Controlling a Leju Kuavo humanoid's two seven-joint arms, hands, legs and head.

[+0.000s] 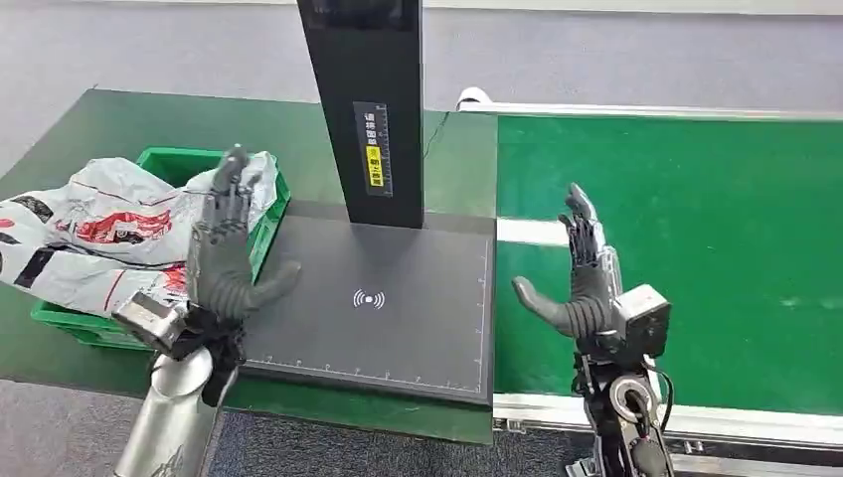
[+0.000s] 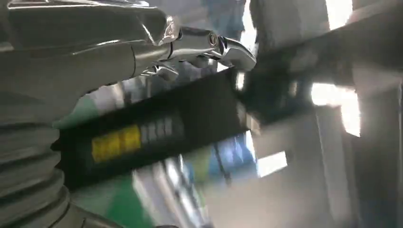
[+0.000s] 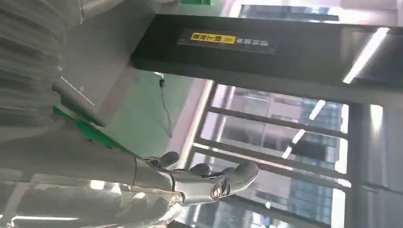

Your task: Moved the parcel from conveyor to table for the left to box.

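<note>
A white parcel bag (image 1: 94,234) with red and black print lies in the green crate (image 1: 268,224) at the left, spilling over its near and left rims. My left hand (image 1: 227,253) is raised beside the crate's right side, palm flat, fingers straight up and thumb out, holding nothing. My right hand (image 1: 580,283) stands the same way over the green conveyor belt (image 1: 696,248), fingers spread and empty. Its fingers (image 3: 204,178) appear in the right wrist view, and the left hand's fingers (image 2: 204,47) in the left wrist view.
A dark scanner mat (image 1: 398,298) lies between the hands, with a tall black post (image 1: 368,99) rising from its far edge. The post (image 3: 247,47) also appears in the right wrist view. The belt's silver frame (image 1: 716,422) runs along the near side.
</note>
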